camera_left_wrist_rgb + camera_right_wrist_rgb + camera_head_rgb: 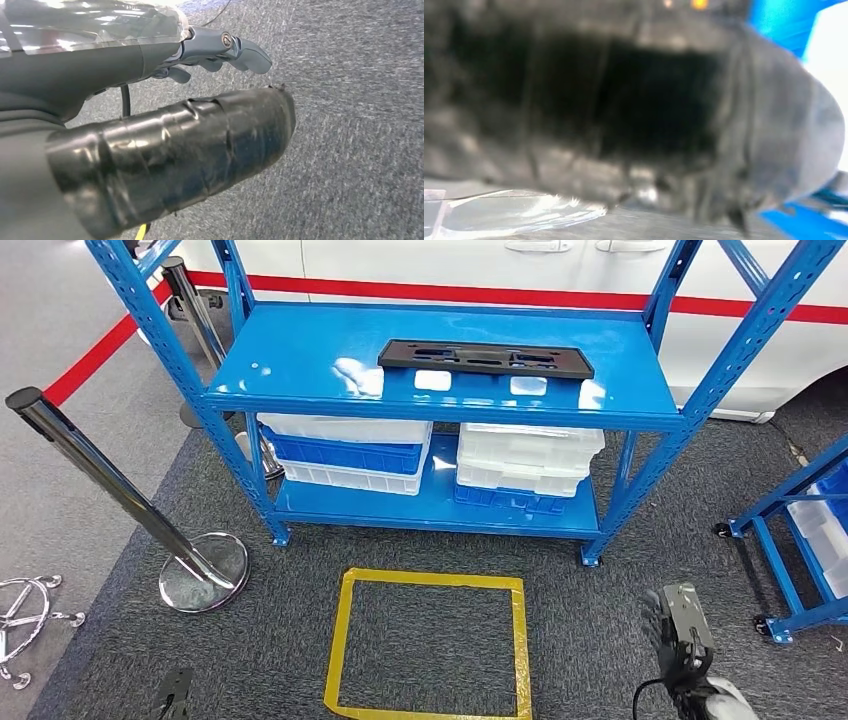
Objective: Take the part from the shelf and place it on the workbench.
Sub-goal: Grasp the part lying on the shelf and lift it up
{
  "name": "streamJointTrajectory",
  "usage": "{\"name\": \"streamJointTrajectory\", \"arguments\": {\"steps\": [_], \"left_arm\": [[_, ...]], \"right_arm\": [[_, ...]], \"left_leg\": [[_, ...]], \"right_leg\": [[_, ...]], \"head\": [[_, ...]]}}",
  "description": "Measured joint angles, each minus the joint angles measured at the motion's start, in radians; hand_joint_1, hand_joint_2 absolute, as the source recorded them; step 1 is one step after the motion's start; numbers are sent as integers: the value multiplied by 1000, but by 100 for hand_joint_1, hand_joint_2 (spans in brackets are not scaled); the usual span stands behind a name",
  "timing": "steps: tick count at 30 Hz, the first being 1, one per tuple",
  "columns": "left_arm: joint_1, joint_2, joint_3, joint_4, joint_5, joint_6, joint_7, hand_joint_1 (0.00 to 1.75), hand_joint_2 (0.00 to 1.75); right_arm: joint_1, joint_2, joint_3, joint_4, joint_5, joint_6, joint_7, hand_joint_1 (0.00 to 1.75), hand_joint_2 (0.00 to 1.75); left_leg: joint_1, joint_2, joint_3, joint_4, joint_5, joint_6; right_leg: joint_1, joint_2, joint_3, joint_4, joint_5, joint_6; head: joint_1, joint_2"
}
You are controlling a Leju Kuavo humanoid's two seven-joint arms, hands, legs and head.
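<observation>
Black part [486,357] lies flat across the middle of the blue shelf's [300,370] top deck — well apart from both hands — right hand [680,635] low, empty, grip unclear; left hand [220,50] fingers loosely extended, holding nothing.

Blue shelf [300,360]: black part [486,357] on top; white/blue bins [345,452] on btm.
</observation>
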Motion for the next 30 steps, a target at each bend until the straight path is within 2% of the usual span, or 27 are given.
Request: {"name": "streamJointTrajectory", "arguments": {"steps": [9,15,19,21,25,30], "left_arm": [[-17,-11,107,18,-76,-16,-2,0,0],[-25,-16,156,26,-121,-29,-2,0,0],[-31,-19,186,32,-147,-39,1,0,0],[-33,-20,200,34,-159,-41,2,0,0],[-36,-21,217,37,-174,-48,8,0,0],[-38,-23,225,40,-189,-56,13,0,0]], "right_arm": [[-147,-57,135,-190,-142,36,-12,0,0],[-261,-90,258,-299,-157,-7,0,0,0],[-322,-104,340,-360,-116,-64,7,0,175],[-345,-109,382,-387,-83,-101,10,0,175],[-358,-112,445,-423,9,-189,23,0,0],[-361,-112,510,-442,155,-309,55,0,0]], "left_leg": [[0,0,-2,2,1,2],[0,0,-2,2,1,2],[0,0,-2,3,2,2],[0,0,-2,3,2,2],[0,-1,-3,3,2,2],[0,-1,-3,3,1,2]], "right_leg": [[0,-1,0,0,1,1],[0,0,0,0,1,2],[0,0,0,0,1,2],[0,0,0,0,1,2],[0,-1,0,0,1,2],[0,-1,0,0,1,2]], "head": [[0,0],[0,0],[0,0],[0,0],[0,0],[0,0]]}}
